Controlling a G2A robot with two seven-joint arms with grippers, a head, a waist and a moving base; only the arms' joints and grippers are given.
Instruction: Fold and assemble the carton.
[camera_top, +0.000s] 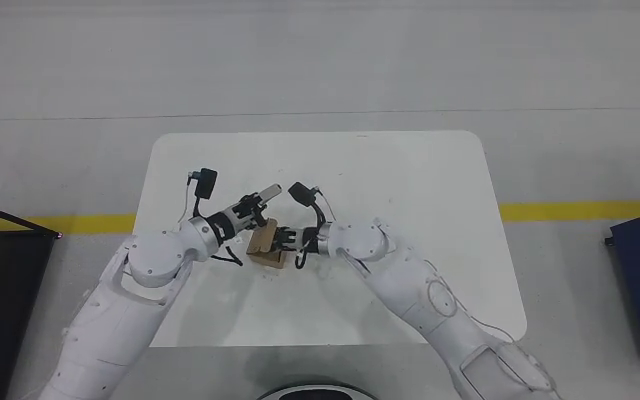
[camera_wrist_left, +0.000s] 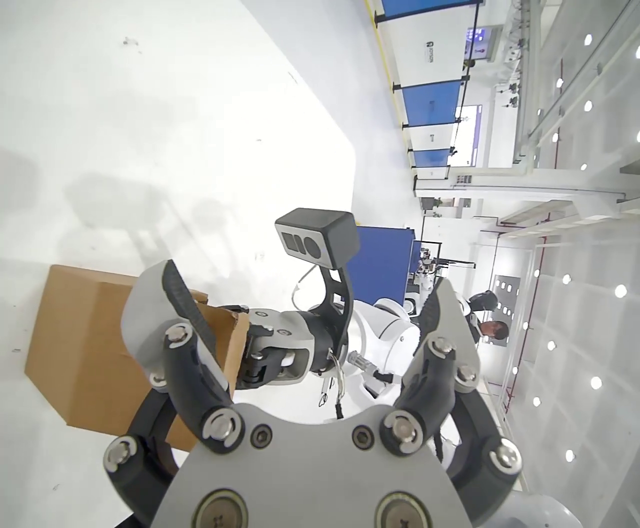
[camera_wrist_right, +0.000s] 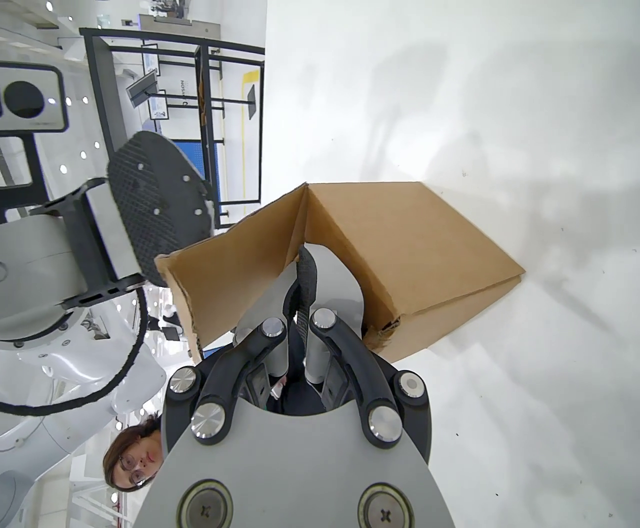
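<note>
A small brown carton (camera_top: 265, 245) rests on the white table (camera_top: 400, 190), between the two arms. One flap (camera_wrist_right: 225, 280) stands up from its open side. My right gripper (camera_wrist_right: 305, 257) is shut, its fingers inside the carton's open side between that flap and the body (camera_wrist_right: 425, 250). In the top view the right gripper (camera_top: 284, 240) is at the carton's right side. My left gripper (camera_wrist_left: 310, 300) is open just above the carton (camera_wrist_left: 85, 345), and one of its fingers (camera_wrist_left: 175, 295) touches the flap's edge. The left gripper (camera_top: 258, 205) hangs over the carton's far side.
Open table surface lies all around the carton, most of it to the right and far side. A yellow line (camera_top: 570, 211) on the floor runs up to the table's left and right sides. A dark object (camera_top: 20, 265) stands off the table's left edge, a blue one (camera_top: 627, 250) off the right.
</note>
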